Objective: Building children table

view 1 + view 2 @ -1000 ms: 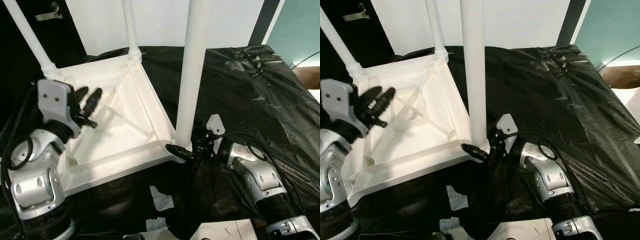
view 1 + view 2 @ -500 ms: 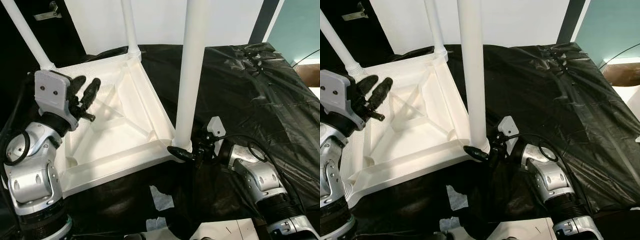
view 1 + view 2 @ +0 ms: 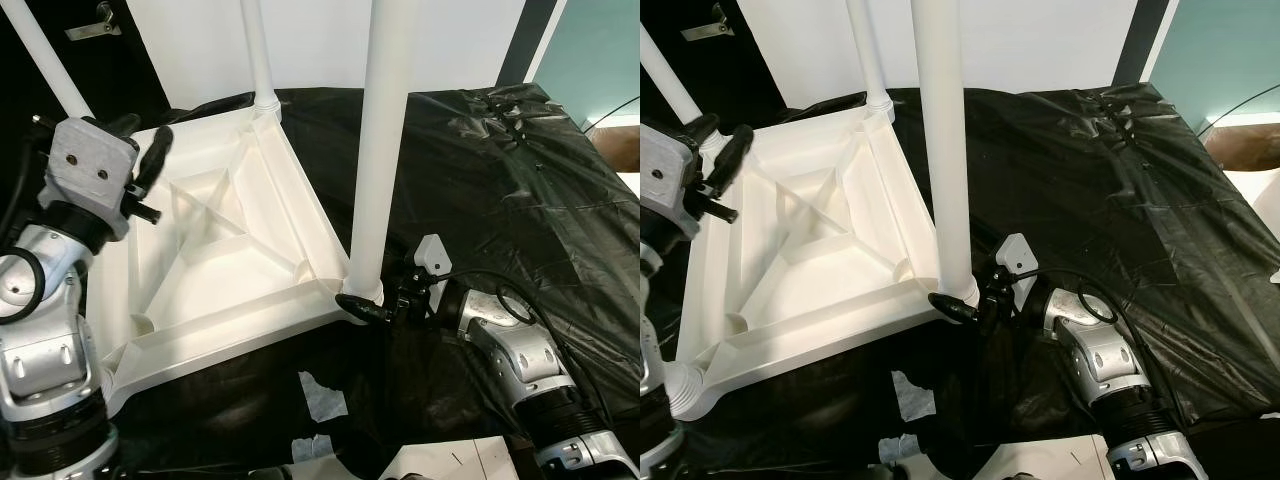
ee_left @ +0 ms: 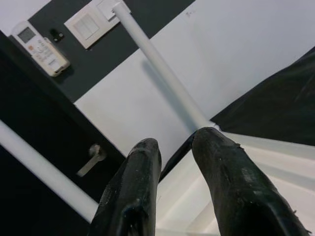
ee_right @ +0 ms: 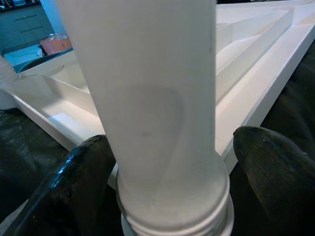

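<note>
A white children's table (image 3: 250,325) lies upside down on black sheeting, its ribbed underside facing up. Three white legs stand on its corners. My right gripper (image 3: 364,300) is down at the base of the near leg (image 3: 385,150), shut on its threaded collar; in the right wrist view the fingers (image 5: 74,187) flank that leg (image 5: 157,98). My left gripper (image 3: 138,138) hovers by the far-left corner, beside the far-left leg (image 3: 45,55). Its fingers (image 4: 142,167) are slightly apart with nothing between them. The far leg (image 3: 258,50) stands at the back corner.
Black plastic sheeting (image 3: 520,180) covers the surface to the right. Torn white paper scraps (image 3: 322,395) lie in front of the table, and a white sheet (image 3: 440,465) sits at the near edge. A dark door with a handle (image 3: 100,20) is behind on the left.
My left gripper has lifted from over the table's underside and swung back toward the far-left corner leg. The right gripper has stayed at the near leg's base.
</note>
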Robot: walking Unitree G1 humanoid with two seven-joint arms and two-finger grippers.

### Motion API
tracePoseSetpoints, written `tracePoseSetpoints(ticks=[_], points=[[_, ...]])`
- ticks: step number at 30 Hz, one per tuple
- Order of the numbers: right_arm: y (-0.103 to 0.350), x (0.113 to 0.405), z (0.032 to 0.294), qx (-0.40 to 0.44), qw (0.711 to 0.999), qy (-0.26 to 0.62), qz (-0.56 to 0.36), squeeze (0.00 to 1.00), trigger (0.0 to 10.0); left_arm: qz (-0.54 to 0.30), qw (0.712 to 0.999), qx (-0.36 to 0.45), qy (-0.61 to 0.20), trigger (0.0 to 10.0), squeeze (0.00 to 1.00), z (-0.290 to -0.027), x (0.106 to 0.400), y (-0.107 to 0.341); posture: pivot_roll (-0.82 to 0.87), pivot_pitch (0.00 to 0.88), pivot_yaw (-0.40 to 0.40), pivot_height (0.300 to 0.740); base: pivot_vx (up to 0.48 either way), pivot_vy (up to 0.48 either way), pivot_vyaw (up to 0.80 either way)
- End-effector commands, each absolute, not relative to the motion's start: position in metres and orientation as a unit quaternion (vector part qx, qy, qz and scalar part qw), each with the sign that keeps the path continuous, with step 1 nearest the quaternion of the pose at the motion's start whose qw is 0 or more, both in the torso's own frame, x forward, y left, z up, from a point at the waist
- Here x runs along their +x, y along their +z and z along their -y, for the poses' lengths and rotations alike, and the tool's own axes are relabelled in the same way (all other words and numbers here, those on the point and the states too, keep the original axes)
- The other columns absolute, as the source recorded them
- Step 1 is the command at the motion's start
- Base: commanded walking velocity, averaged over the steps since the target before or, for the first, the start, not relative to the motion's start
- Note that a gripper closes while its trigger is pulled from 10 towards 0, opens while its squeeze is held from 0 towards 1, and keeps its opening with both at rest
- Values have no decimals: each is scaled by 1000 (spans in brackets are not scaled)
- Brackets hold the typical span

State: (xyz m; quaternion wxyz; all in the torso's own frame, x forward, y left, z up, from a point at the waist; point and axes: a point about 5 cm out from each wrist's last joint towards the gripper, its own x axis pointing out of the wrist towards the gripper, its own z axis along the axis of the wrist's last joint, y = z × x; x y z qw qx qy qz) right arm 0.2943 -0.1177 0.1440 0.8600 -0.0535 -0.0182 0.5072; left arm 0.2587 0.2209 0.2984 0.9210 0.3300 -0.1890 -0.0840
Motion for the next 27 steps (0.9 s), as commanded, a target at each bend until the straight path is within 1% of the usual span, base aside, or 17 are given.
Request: tracePoseSetpoints(ticks=[1, 4, 5, 7, 10, 11, 12, 13, 15, 16, 18, 20, 21, 24, 25, 26, 27], points=[[143, 294, 117, -58, 858, 510, 17, 0, 10000, 217, 923, 318, 22, 10000, 0, -231, 257, 302, 130, 111, 54, 740, 0, 0, 0], [143, 293, 118, -58, 859, 508, 18, 0, 10000, 216, 923, 313, 61, 10000, 0, -235, 252, 301, 127, 110, 56, 740, 0, 0, 0], [143, 293, 118, -58, 859, 508, 18, 0, 10000, 216, 923, 313, 61, 10000, 0, -235, 252, 301, 127, 110, 56, 740, 0, 0, 0], [143, 293, 118, -58, 860, 507, 19, 0, 10000, 210, 920, 317, 97, 10000, 0, -241, 249, 299, 125, 109, 54, 740, 0, 0, 0], [143, 293, 118, -58, 860, 507, 19, 0, 10000, 207, 917, 324, 110, 10000, 0, -244, 248, 297, 125, 109, 54, 740, 0, 0, 0], [143, 293, 119, -57, 860, 506, 19, 0, 10000, 208, 915, 321, 128, 10000, 0, -247, 246, 297, 124, 110, 53, 740, 0, 0, 0], [143, 293, 119, -57, 861, 505, 19, 0, 10000, 216, 908, 325, 152, 10000, 0, -249, 242, 299, 121, 111, 54, 740, 0, 0, 0], [143, 293, 119, -57, 861, 505, 19, 0, 10000, 216, 908, 325, 152, 10000, 0, -249, 242, 299, 121, 111, 54, 740, 0, 0, 0], [143, 293, 119, -56, 862, 504, 20, 0, 10000, 239, 885, 350, 194, 10000, 0, -251, 234, 305, 122, 112, 55, 740, 0, 0, 0], [143, 293, 119, -56, 862, 504, 20, 0, 10000, 239, 885, 350, 194, 10000, 0, -251, 234, 305, 122, 112, 55, 740, 0, 0, 0], [142, 292, 119, -56, 862, 504, 20, 0, 10000, 255, 866, 369, 220, 10000, 0, -252, 228, 309, 123, 112, 56, 740, 0, 0, 0], [142, 292, 119, -56, 862, 504, 20, 0, 10000, 255, 866, 369, 220, 10000, 0, -252, 228, 309, 123, 112, 56, 740, 0, 0, 0], [142, 292, 119, -56, 862, 504, 20, 0, 10000, 261, 854, 383, 237, 10000, 0, -251, 225, 311, 123, 112, 58, 740, 0, 0, 0], [142, 292, 119, -56, 862, 504, 20, 0, 10000, 261, 854, 383, 237, 10000, 0, -251, 225, 311, 123, 112, 58, 740, 0, 0, 0], [142, 292, 118, -56, 862, 504, 21, 0, 10000, 268, 842, 394, 255, 10000, 0, -251, 220, 314, 122, 113, 59, 740, 0, 0, 0], [142, 292, 118, -56, 862, 504, 21, 0, 10000, 268, 842, 394, 255, 10000, 0, -251, 220, 314, 122, 113, 59, 740, 0, 0, 0], [142, 292, 118, -56, 862, 504, 21, 0, 10000, 277, 833, 389, 281, 10000, 0, -254, 214, 317, 121, 113, 60, 740, 0, 0, 0]])
